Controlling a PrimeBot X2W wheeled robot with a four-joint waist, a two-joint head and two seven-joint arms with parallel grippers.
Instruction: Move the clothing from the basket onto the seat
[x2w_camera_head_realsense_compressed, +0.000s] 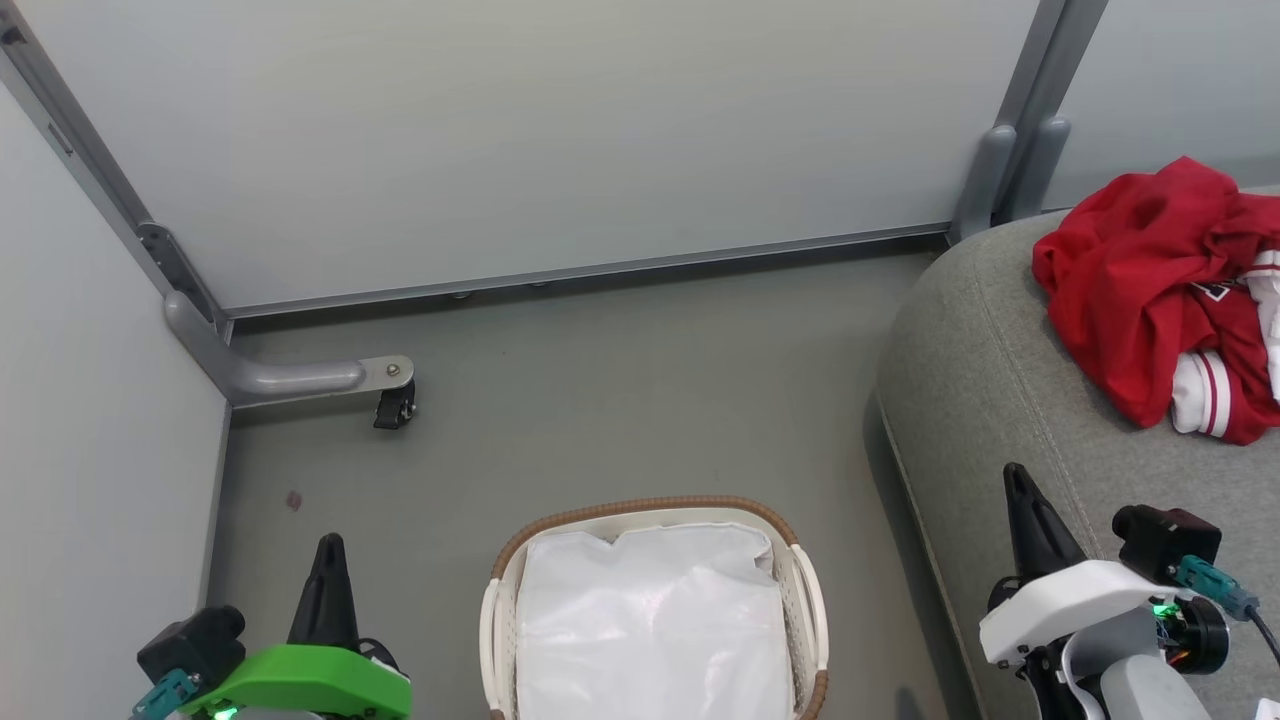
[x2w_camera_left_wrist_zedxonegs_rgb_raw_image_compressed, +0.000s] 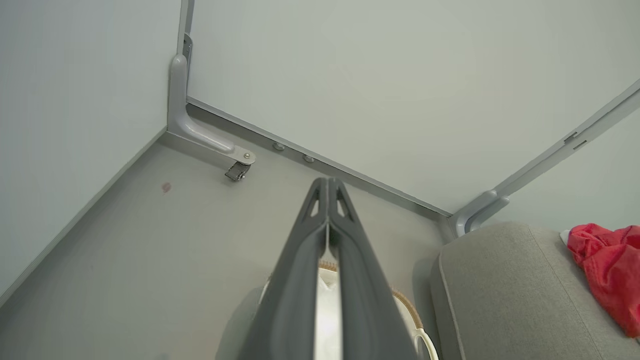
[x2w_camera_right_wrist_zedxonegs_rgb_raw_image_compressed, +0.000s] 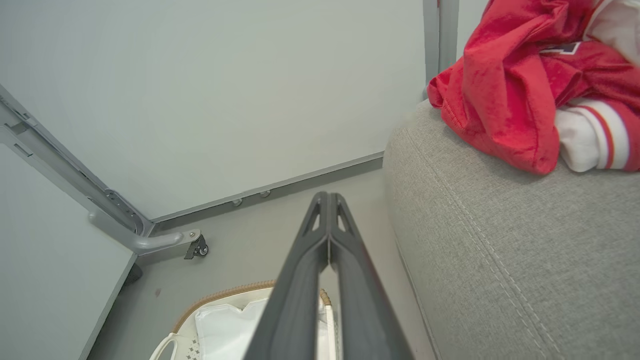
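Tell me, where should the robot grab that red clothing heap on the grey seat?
Probably the thick red fold at the left edge of the clothing, from above: it bunches up off the seat, so a pinch there would take fabric, not upholstery.

In the head view a pale grey-green partition panel (x2w_camera_head_realsense_compressed: 520, 150) spans from ten to one o'clock, edged below by a grey metal rail (x2w_camera_head_realsense_compressed: 600, 272). A second panel (x2w_camera_head_realsense_compressed: 90, 400) closes the side at nine o'clock. Where they meet, a curved grey foot (x2w_camera_head_realsense_compressed: 290, 378) reaches over the floor (x2w_camera_head_realsense_compressed: 620, 400) and ends in a small black caster (x2w_camera_head_realsense_compressed: 394, 408), while a doubled grey post (x2w_camera_head_realsense_compressed: 1010, 170) rises at two o'clock. The floor is matt grey under soft, even light, with a small reddish spot (x2w_camera_head_realsense_compressed: 293, 500) at eight o'clock.
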